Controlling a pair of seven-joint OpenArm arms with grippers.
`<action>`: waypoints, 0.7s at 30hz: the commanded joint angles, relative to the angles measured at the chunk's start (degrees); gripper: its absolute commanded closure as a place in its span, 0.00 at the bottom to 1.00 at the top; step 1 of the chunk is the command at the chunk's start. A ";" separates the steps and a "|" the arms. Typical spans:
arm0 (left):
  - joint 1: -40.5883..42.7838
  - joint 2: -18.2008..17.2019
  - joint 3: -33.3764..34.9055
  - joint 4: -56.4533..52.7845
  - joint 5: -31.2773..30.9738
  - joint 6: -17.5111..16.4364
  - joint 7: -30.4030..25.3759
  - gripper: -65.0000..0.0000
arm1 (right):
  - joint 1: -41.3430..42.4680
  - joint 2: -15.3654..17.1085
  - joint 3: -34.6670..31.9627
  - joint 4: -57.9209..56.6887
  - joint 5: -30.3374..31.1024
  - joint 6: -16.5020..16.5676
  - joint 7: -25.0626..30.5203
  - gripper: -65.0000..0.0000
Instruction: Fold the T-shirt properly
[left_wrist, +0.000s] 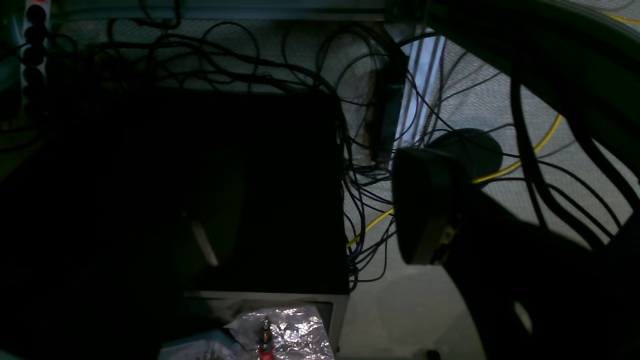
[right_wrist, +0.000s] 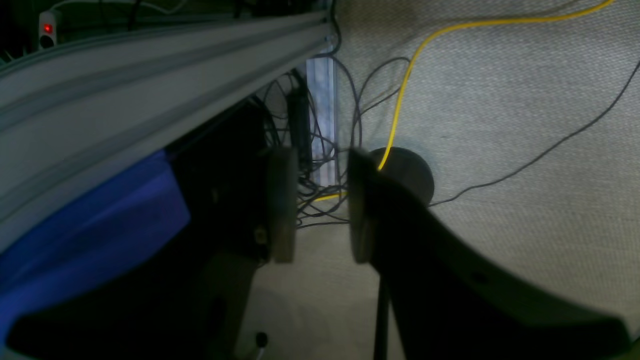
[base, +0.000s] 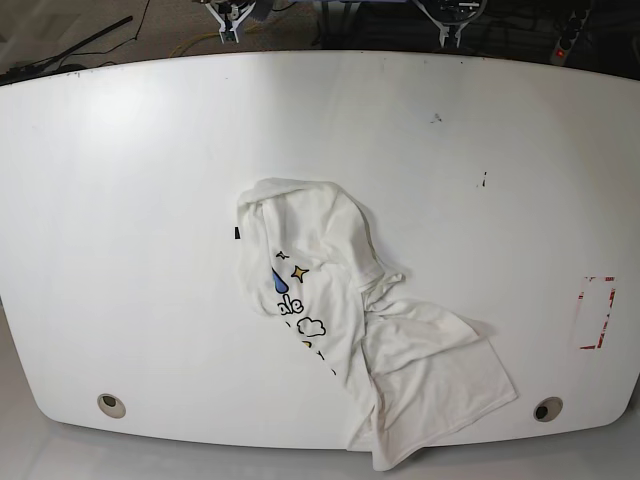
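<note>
Right gripper (right_wrist: 315, 205) has its jaws apart with nothing between them. Left gripper (left_wrist: 425, 210): only one finger shows, can't tell. T-shirt (base: 350, 320) lies crumpled on the white table (base: 130, 180), around 5 o'clock of center.

The T-shirt (base: 355, 330) lies crumpled on the white table (base: 130, 200) — print partly showing — grippers in sight at the far edge
</note>
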 joint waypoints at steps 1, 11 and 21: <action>5.67 -0.89 0.09 5.99 -1.82 0.10 -2.19 0.36 | -5.42 -0.19 0.56 6.42 -0.08 -0.13 0.60 0.74; 4.16 -0.20 -0.14 3.49 -0.17 0.22 -0.19 0.35 | -1.56 -0.21 0.02 0.86 -0.16 0.17 0.14 0.74; 5.21 -0.29 -0.14 3.66 -0.25 0.13 -0.19 0.35 | -2.88 -0.29 0.19 1.04 0.28 0.17 0.14 0.74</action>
